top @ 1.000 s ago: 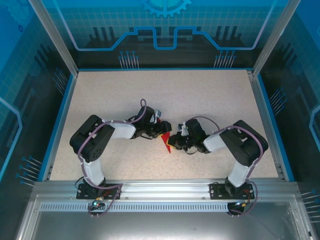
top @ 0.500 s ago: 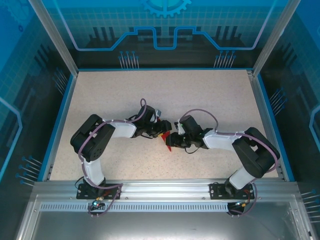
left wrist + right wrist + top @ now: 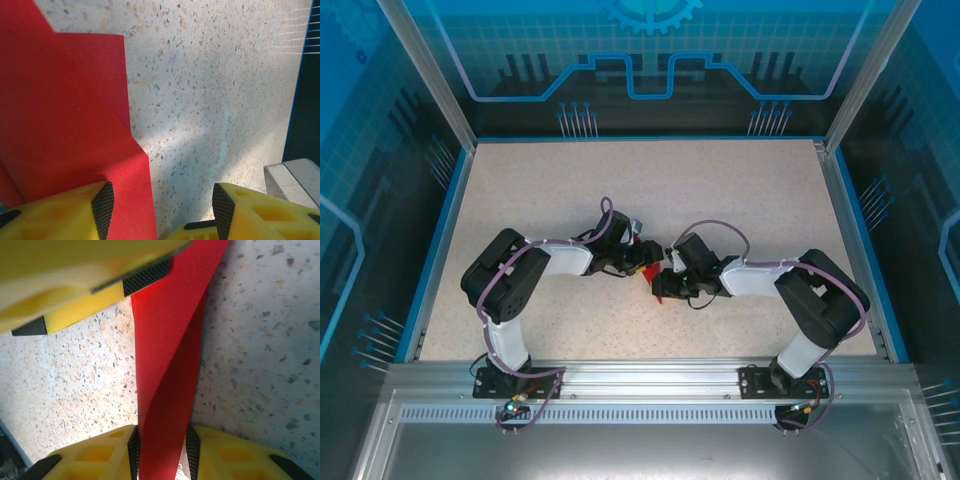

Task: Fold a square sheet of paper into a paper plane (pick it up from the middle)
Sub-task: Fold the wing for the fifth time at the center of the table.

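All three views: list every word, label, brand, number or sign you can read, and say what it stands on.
None: no word, number or brand can be read in any view.
The red paper is plain and unmarked.
The back wall carries a gear drawing and line patterns, without letters.
Any label on the arm bases is too small to tell.

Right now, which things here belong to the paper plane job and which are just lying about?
Job: partly folded red paper; left end effector; right end effector.
Just surroundings, nothing loose: speckled table; blue enclosure panels; aluminium rail.
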{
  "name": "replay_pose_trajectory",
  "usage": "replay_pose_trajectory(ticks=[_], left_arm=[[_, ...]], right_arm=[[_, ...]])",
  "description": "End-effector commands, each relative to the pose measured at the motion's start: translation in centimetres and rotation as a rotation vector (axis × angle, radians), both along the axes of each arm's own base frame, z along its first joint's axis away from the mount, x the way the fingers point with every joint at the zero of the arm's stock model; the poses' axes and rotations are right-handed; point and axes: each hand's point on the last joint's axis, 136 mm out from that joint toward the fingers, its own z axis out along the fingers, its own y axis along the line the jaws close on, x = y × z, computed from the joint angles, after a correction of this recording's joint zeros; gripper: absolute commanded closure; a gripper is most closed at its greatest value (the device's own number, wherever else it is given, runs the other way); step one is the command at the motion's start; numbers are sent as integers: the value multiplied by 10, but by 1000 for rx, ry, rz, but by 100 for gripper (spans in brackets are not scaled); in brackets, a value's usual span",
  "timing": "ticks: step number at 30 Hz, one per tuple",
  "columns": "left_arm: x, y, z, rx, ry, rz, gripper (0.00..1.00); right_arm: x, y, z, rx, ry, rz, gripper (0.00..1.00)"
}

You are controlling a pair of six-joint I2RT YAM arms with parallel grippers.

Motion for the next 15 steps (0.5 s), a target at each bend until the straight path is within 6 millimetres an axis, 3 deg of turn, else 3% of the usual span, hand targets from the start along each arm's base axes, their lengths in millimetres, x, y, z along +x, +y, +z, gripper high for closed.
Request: replay_pose_trajectory(ticks=[1, 15], left_arm=[[-1, 8, -14, 37, 41, 20, 42], [-3, 7, -16, 35, 48, 13, 42]], right_arm=[[-3, -3, -10, 70, 78, -44, 66], [-1, -8, -9, 97, 120, -80, 62]])
